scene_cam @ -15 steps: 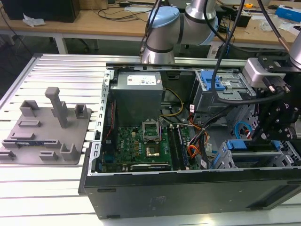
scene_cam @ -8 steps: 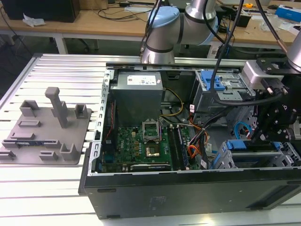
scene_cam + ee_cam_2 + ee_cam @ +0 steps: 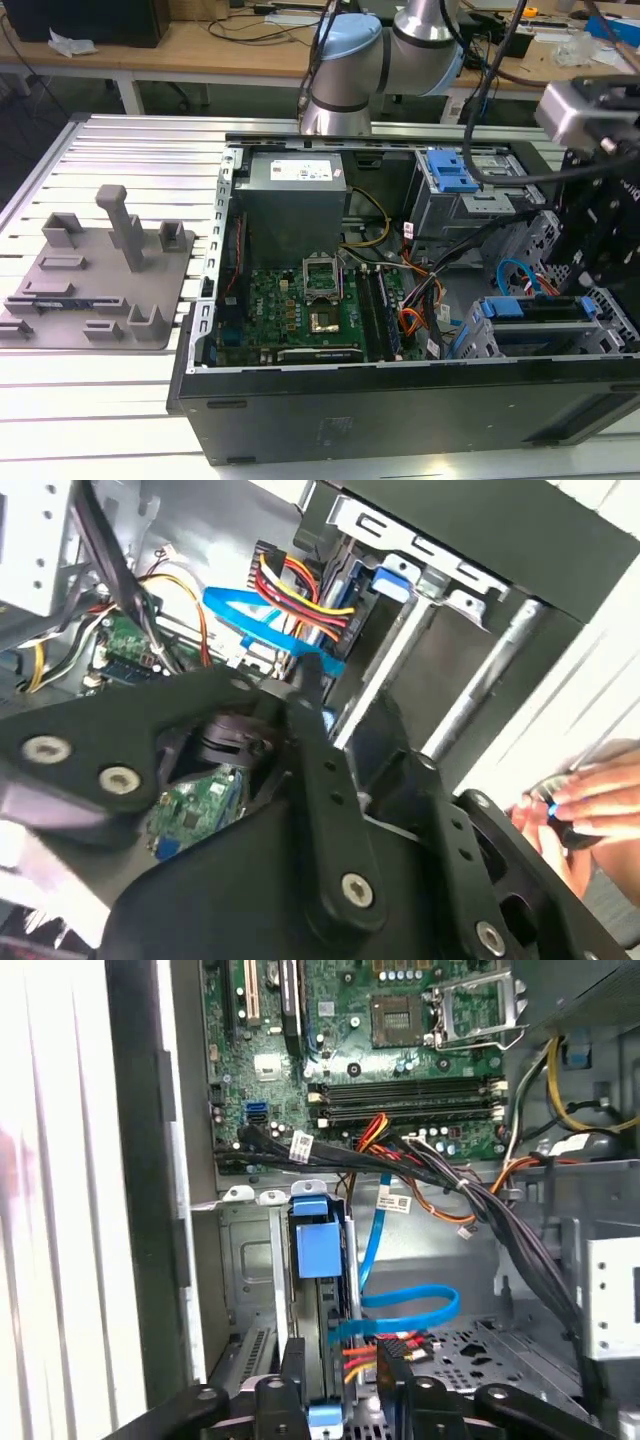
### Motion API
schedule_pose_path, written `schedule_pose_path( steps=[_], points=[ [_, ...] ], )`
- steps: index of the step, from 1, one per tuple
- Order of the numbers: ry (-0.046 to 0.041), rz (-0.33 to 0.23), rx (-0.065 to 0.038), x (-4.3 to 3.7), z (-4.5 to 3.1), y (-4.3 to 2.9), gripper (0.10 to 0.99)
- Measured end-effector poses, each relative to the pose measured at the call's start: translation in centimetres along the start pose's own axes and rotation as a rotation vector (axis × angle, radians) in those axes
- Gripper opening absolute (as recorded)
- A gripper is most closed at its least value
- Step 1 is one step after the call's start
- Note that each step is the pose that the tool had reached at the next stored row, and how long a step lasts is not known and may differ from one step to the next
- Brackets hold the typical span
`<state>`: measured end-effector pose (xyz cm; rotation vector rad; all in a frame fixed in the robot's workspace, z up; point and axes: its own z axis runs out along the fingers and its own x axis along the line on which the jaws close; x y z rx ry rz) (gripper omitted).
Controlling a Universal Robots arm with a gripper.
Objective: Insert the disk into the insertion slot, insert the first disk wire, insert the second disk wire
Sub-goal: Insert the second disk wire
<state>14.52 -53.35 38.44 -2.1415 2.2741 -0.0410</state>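
The disk (image 3: 535,309), in its bright blue carrier, sits inside the insertion slot (image 3: 478,342), a grey perforated cage at the case's front corner on the exterior view's right. In the first wrist view the disk (image 3: 318,1248) stands edge-on in the slot (image 3: 250,1260). A flat blue wire (image 3: 405,1307) loops to its end. Beside that wire, a red-and-yellow wire bundle ends in a black plug (image 3: 392,1345). My gripper (image 3: 343,1368) hangs open just above, its fingers apart on either side of the disk's end and the wires. The black gripper (image 3: 598,285) hovers over the cage.
The open computer case (image 3: 300,410) lies on a slatted aluminium table (image 3: 100,400). Inside are the motherboard (image 3: 310,300), a grey power supply (image 3: 295,200) and a taller bay with a blue latch (image 3: 450,170). A grey fixture (image 3: 95,270) stands at the left. A hand (image 3: 575,800) is near the case.
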Motion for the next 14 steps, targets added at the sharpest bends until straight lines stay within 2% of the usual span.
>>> schedule_pose_path(
  steps=[2,3,5,14],
  points=[
    [0.0007,0.0,0.002,0.0,-1.65,-0.03,0.275],
    [0.0018,0.0,0.004,-0.03,-1.98,0.02,0.216],
    [0.0024,0.0,0.005,-0.05,-2.0,0.04,0.106],
    [0.0023,0.0,0.01,-0.06,-2.01,0.14,0.106]
  ],
)
